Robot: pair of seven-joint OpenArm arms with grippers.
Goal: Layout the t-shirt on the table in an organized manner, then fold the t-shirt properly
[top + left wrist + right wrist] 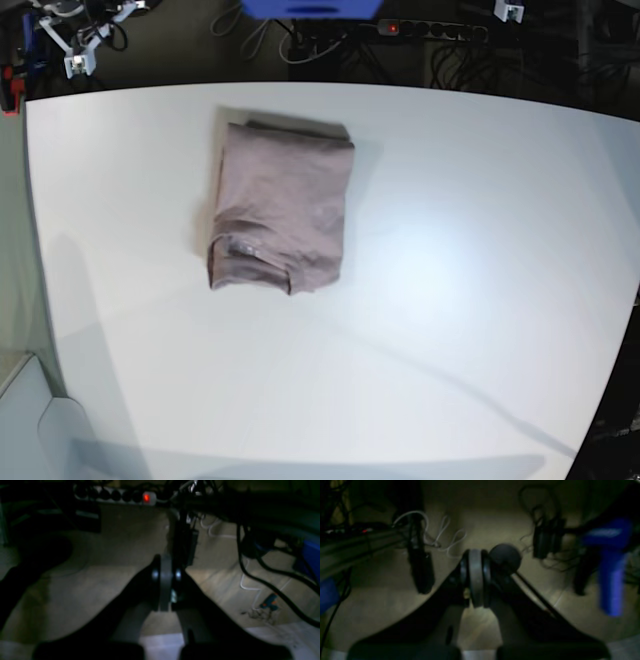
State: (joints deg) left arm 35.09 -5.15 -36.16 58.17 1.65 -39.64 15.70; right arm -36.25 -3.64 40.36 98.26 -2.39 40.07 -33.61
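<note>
T-shirt (281,207) lies folded into a compact rectangle on the table (450,300), toward the far left in my base view. On my wrist feeds, the left gripper (165,580) has its fingers pressed together, holding nothing, above the floor. I see the right gripper (475,576) likewise pinched together and empty.

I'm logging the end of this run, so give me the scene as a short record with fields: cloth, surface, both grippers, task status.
cloth: plain dusty mauve cotton t-shirt, folded into a compact rectangle
position: toward the far left of the base view, lying flat, nothing touching it
surface: large matte white table
left gripper: shut, holding nothing, off the table with floor and cables behind it
right gripper: shut, holding nothing, also off the table
arms in base view: partly visible at the top edge
task status: shirt looks folded
</note>
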